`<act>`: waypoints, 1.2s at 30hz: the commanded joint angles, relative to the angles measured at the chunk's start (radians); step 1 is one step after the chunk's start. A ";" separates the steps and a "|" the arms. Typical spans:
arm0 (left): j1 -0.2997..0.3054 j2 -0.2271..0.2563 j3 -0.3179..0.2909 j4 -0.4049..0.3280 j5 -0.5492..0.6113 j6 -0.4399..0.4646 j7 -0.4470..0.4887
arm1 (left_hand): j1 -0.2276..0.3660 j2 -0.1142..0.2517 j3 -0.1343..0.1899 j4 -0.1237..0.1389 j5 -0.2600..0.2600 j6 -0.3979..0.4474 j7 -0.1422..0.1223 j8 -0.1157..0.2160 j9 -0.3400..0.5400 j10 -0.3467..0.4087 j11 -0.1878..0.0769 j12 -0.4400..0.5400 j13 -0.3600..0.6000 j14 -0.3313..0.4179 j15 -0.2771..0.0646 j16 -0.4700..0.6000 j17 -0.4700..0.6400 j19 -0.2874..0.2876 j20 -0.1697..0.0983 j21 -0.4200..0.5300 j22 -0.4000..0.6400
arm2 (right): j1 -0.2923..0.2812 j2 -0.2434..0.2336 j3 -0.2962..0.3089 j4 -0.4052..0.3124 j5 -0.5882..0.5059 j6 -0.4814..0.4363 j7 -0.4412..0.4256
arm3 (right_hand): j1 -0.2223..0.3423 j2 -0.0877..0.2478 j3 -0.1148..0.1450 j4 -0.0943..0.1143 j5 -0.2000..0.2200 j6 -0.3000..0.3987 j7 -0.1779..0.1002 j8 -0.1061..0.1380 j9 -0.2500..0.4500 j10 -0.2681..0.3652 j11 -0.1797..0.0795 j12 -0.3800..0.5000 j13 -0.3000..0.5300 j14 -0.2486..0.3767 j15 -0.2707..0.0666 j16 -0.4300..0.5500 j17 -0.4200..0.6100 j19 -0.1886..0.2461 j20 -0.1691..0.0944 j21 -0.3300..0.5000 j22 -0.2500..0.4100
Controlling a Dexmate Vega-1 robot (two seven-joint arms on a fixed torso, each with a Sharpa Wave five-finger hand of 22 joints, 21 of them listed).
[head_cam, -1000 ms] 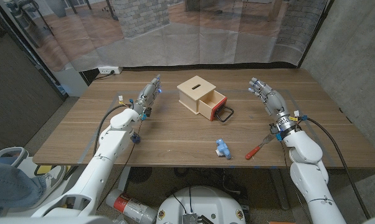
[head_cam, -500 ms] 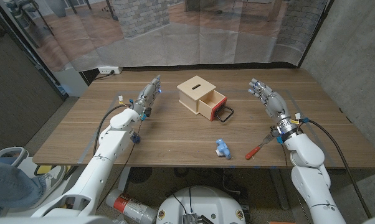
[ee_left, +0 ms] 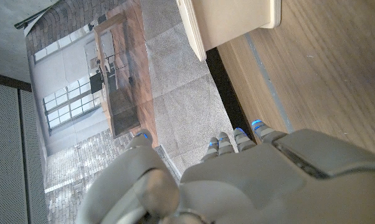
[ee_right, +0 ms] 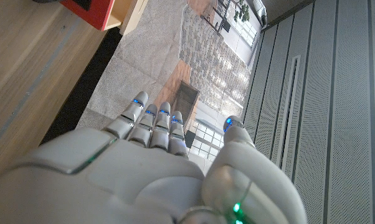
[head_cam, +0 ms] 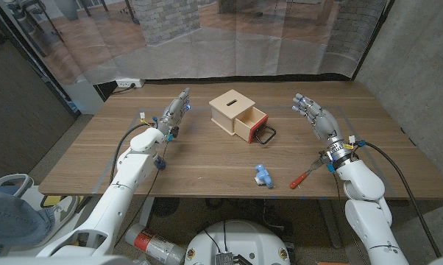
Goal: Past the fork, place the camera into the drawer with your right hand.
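The right hand [head_cam: 314,116] stands above the worktop [head_cam: 207,158] with fingers spread apart, holding nothing and touching nothing. The small blue camera [head_cam: 263,175] lies on the worktop well nearer the robot than this hand, toward its left. The fork [head_cam: 305,175] lies close beside the right wrist. The drawer [head_cam: 252,124] stands pulled out, left of the hand. The left hand [head_cam: 175,112] is likewise empty, fingers extended.

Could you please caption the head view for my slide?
Both hands open, apart from the open drawer; camera and fork lie near the front edge.
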 commanded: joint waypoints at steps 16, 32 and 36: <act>0.018 0.008 0.000 -0.056 0.011 0.036 0.029 | 0.006 0.009 -0.002 -0.001 -0.003 0.001 -0.004 -0.001 0.003 0.000 0.001 0.002 0.003 0.001 0.007 0.005 0.002 -0.010 -0.006 -0.004 0.003 | -0.030 -0.008 -0.008 0.004 0.017 0.075 0.033 | 0.016 -0.001 0.005 -0.008 0.007 0.016 -0.001 0.004 0.006 0.015 -0.004 0.003 0.005 0.013 -0.004 0.000 0.001 0.017 -0.037 -0.006 0.002; 0.026 0.005 0.006 -0.071 0.014 0.042 0.039 | 0.007 0.010 -0.004 -0.002 -0.005 0.001 -0.004 -0.001 0.003 0.000 0.001 0.002 0.003 0.001 0.006 0.005 0.002 -0.010 -0.007 -0.004 0.003 | -0.072 -0.022 -0.007 -0.025 0.012 0.099 0.051 | 0.020 -0.003 0.005 -0.009 0.007 0.020 -0.005 0.004 0.006 0.022 -0.012 0.004 0.005 0.021 -0.008 0.000 0.001 0.027 -0.038 -0.010 0.002; 0.032 0.005 0.008 -0.076 0.016 0.047 0.043 | 0.007 0.010 -0.004 -0.002 -0.006 0.001 -0.004 -0.001 0.003 0.000 0.001 0.002 0.003 0.001 0.006 0.005 0.002 -0.010 -0.006 -0.004 0.003 | -0.081 -0.024 -0.005 -0.030 0.020 0.103 0.056 | 0.020 -0.003 0.005 -0.009 0.008 0.022 -0.006 0.004 0.006 0.023 -0.013 0.003 0.005 0.023 -0.010 0.001 0.001 0.029 -0.038 -0.012 0.002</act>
